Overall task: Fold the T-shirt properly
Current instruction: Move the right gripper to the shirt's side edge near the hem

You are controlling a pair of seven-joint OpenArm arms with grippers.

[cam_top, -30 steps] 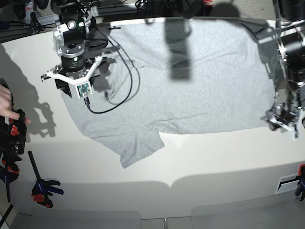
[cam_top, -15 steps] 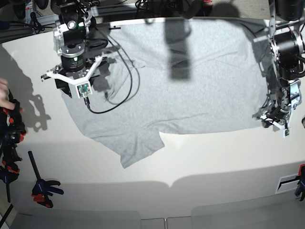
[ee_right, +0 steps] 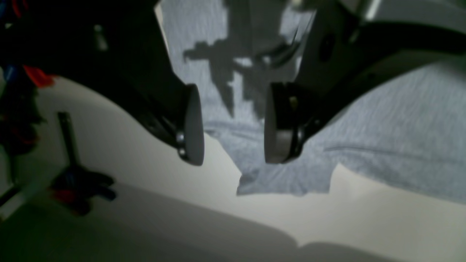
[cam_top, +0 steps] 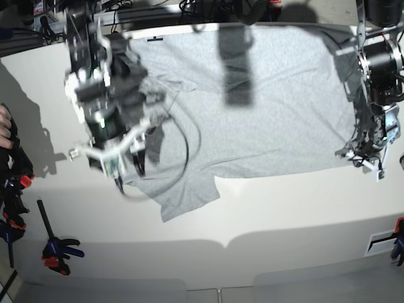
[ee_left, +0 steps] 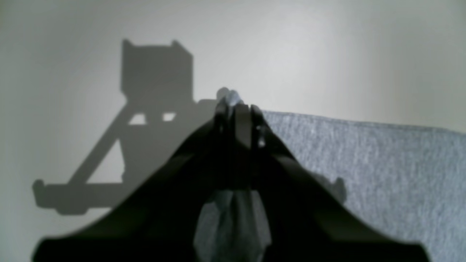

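T-shirt (cam_top: 265, 107) hem is now clamped in my left gripper (ee_left: 235, 105); my right gripper (ee_right: 233, 123), pads apart, has swung toward the near sleeve.

The T-shirt (cam_top: 265, 120) is light heather-grey with short sleeves, spread mostly flat on the tabletop (cam_top: 284, 214), plain side up. One sleeve (cam_top: 186, 196) juts toward the near edge, its hem slightly crumpled. Shallow creases run across the body. The hem corner at the far right of the base view is pinched in the left end effector (ee_left: 233, 105).
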